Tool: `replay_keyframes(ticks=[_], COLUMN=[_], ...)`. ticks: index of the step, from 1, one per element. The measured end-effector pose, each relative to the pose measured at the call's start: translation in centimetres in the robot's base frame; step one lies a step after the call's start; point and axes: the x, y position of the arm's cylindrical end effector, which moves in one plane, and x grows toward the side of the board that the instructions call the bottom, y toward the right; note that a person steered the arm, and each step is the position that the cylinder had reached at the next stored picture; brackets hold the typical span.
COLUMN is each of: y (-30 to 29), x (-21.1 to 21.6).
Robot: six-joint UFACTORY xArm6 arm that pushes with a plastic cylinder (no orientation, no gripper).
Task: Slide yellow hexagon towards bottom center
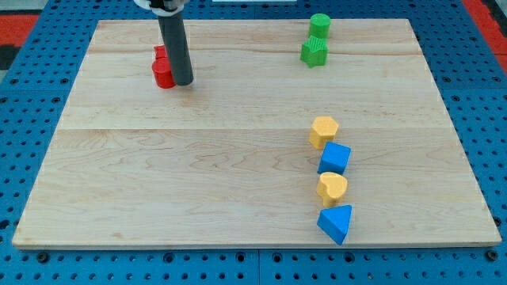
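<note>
A light wooden bench (238, 158) sits on a blue pegboard, seen from above and slightly in front, with eight small blocks spread across it. The yellow hexagon (323, 131) lies right of centre, about midway down the board: a squat, six-sided piece in warm yellow-orange, its flat top face paler than its shaded sides. It heads a loose column that runs down toward the view's bottom. Just below it, close enough to look as if it touches, is a blue cube (334, 158); under that a yellow heart (332, 188); and last a blue triangular block (336, 223) near the lower edge.

At the view's top right, a green cylinder (319, 25) stands just above a green star-shaped block (314, 52). At upper left, two red blocks sit close together, a red cylinder (164, 75) in front and another red block (161, 54) partly hidden behind it, its shape unclear.

The dark rod comes down from the top edge, and my tip (183, 82) rests on the board against the right side of the red cylinder, well apart from the yellow hexagon. The tool is a plain rod with nothing to open or close, and it grips nothing.
</note>
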Motion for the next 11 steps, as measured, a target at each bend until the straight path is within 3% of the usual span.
replay_keyframes(ticks=[2, 5, 6, 8, 11], y=[7.9, 28.9, 30.2, 23.8, 16.4], x=[1.8, 8.2, 9.7, 10.2, 15.1])
